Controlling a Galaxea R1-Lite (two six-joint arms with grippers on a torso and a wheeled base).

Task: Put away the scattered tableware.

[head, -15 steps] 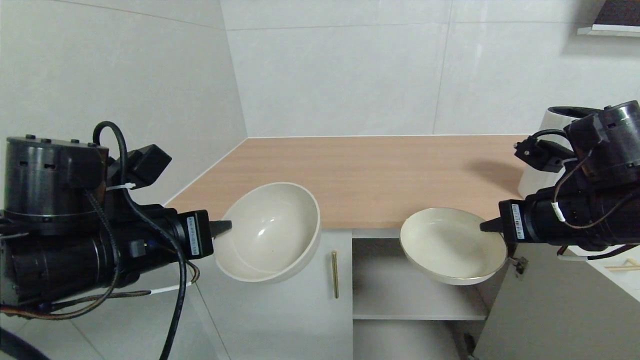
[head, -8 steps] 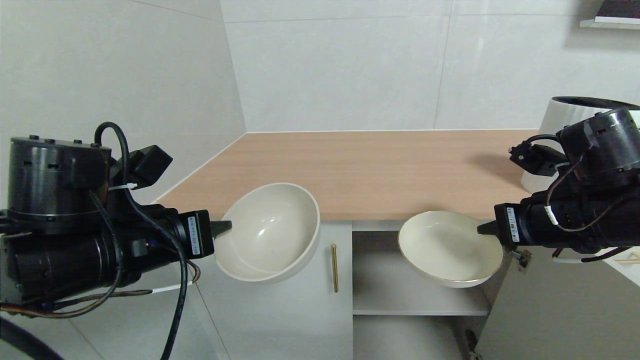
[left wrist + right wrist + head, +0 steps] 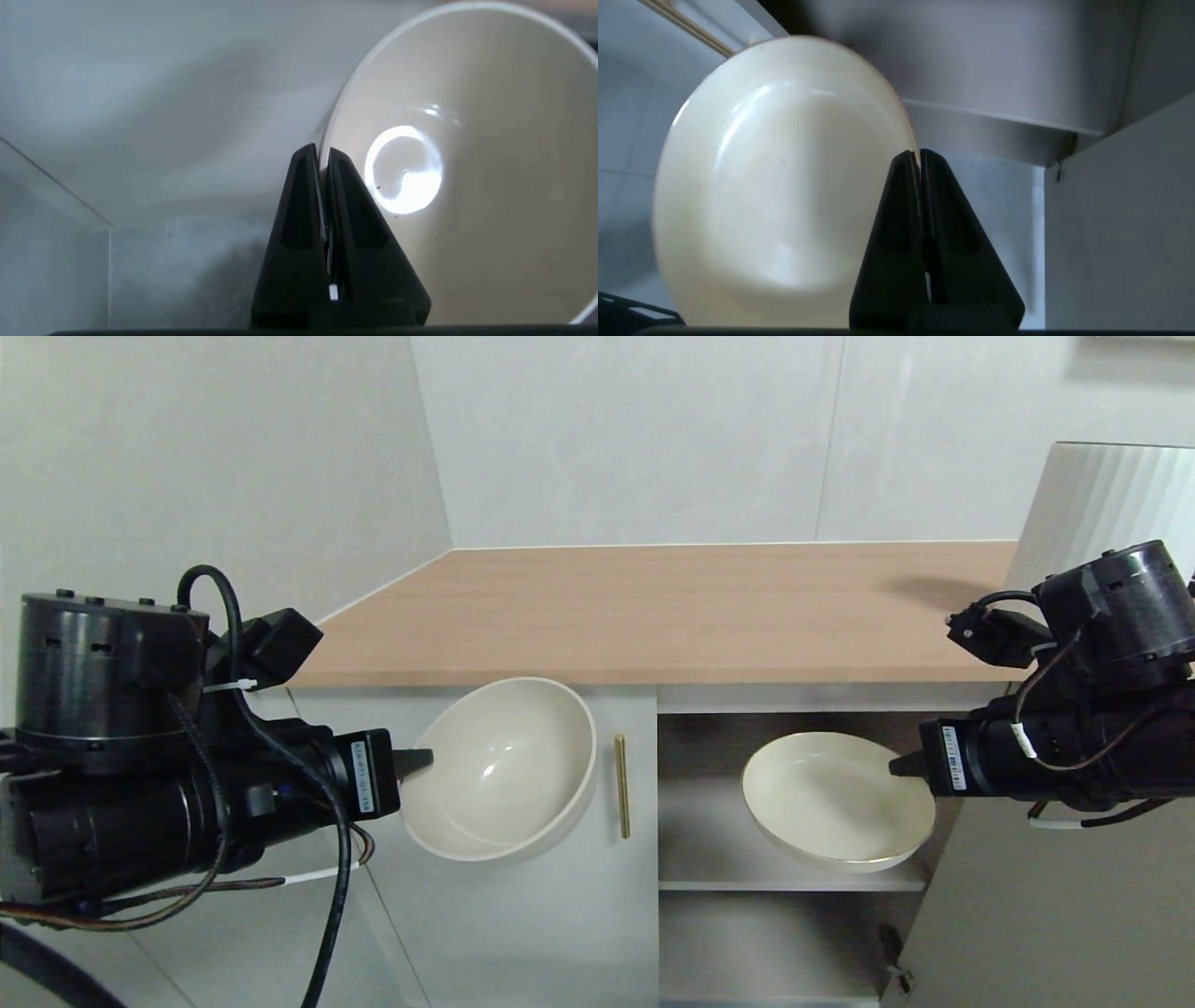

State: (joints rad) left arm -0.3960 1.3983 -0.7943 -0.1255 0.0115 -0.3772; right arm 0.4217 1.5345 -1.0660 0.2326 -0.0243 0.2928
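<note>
Hands first: your left hand (image 3: 415, 761) is pinching the rim of the bowl (image 3: 504, 770), held in the air before the shut door (image 3: 523, 915). Your right hand (image 3: 904, 765) pinches the rim of the plate (image 3: 836, 803), which hangs in front of the open shelf (image 3: 709, 875). You appear to be at the stowing step. Next, level the plate and set it on the shelf before releasing. Both pieces are plain glossy cream and are held tilted.

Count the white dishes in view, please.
2. A deep bowl, gripped at its rim by the left tool, before the closed cabinet door; a shallow dish, gripped by the right tool, before the open cabinet shelf. Others may be hidden farther inside.
</note>
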